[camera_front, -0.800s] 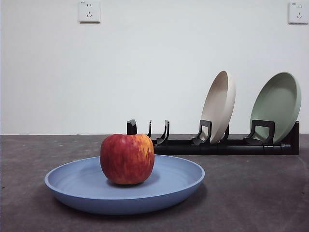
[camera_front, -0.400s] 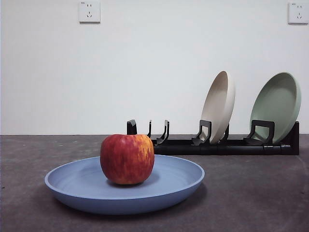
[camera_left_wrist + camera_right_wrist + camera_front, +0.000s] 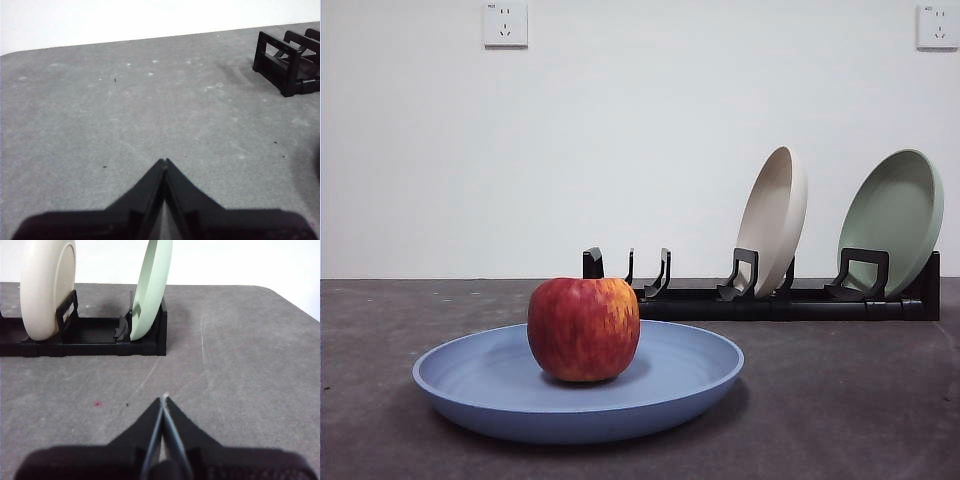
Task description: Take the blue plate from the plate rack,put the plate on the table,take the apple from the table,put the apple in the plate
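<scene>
I am seeing the apple (image 3: pixel 583 329) sitting in the blue plate (image 3: pixel 490 385), which is lying flat on the table (image 3: pixel 840 400) toward its near edge. The plate rack (image 3: pixel 780 300) is standing toward the far edge, holding a beige plate (image 3: pixel 772 218) and a pale green plate (image 3: pixel 895 215). The left gripper (image 3: pixel 164 162) and right gripper (image 3: pixel 164 400) are hovering over bare table, jaws pressed together, gripping nothing.

I'm looking at a bare test room: a rough grey table (image 3: pixel 840 400) against a plain white wall (image 3: pixel 620 150) with two sockets (image 3: pixel 505 24).
</scene>
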`<state>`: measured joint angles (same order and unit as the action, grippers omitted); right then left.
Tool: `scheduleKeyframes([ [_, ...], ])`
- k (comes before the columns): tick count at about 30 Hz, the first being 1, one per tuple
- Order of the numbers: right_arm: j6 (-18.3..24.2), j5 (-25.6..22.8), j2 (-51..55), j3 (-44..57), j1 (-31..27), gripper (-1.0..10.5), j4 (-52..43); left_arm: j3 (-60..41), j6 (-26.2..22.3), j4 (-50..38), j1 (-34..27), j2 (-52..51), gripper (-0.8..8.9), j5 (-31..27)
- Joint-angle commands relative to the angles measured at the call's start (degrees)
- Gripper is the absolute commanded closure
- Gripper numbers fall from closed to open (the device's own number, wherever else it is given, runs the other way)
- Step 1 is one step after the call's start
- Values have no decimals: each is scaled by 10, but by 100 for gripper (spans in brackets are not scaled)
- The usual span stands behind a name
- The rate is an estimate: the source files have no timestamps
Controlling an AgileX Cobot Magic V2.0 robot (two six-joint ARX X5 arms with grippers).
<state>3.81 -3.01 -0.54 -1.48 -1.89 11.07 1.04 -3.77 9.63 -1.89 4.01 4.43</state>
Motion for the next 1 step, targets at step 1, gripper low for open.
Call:
scheduleKeyframes([
  [1, -2, 1, 1, 7, 0, 946, -4, -5, 5, -2, -2, -1, 817, 1],
])
